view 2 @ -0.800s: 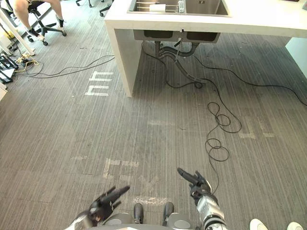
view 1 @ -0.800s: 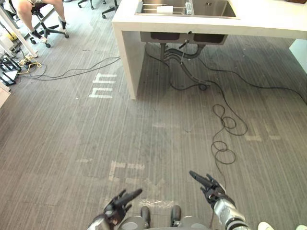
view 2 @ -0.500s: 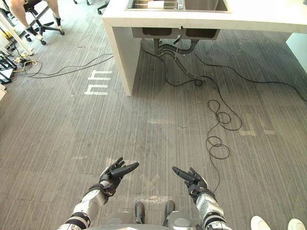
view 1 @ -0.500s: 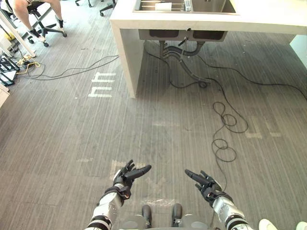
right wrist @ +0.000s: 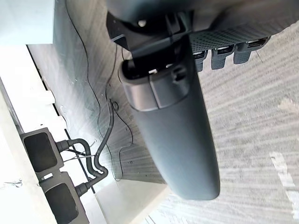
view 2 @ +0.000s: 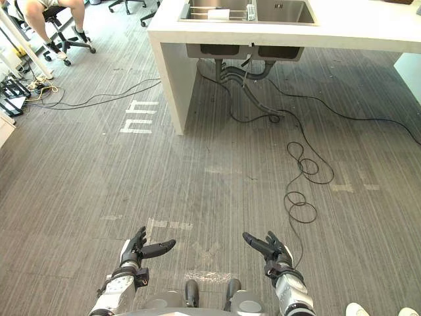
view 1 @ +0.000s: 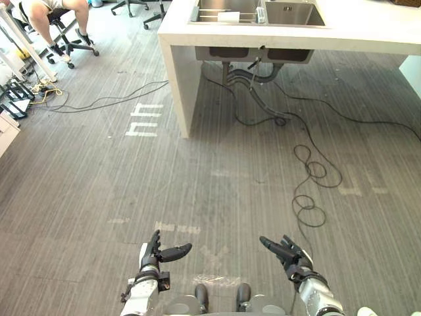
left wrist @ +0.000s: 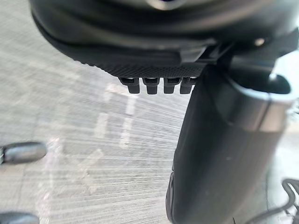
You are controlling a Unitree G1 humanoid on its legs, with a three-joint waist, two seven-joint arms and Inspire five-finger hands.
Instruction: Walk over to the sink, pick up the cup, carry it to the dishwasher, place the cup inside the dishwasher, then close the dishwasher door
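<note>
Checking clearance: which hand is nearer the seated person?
Left. The person sits far ahead-left of the left hand; the right hand is farther right.

Open floor (view 2: 210,171) up to counter leg (view 2: 170,79) and under-sink pipes (view 2: 240,76)

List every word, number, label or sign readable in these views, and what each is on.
No readable text anywhere.
White tape marks on the floor beside the counter: strokes, not clear letters.
Fainter worn marks nearer the robot: too faded to read.

Bright, even light — soft shadows
</note>
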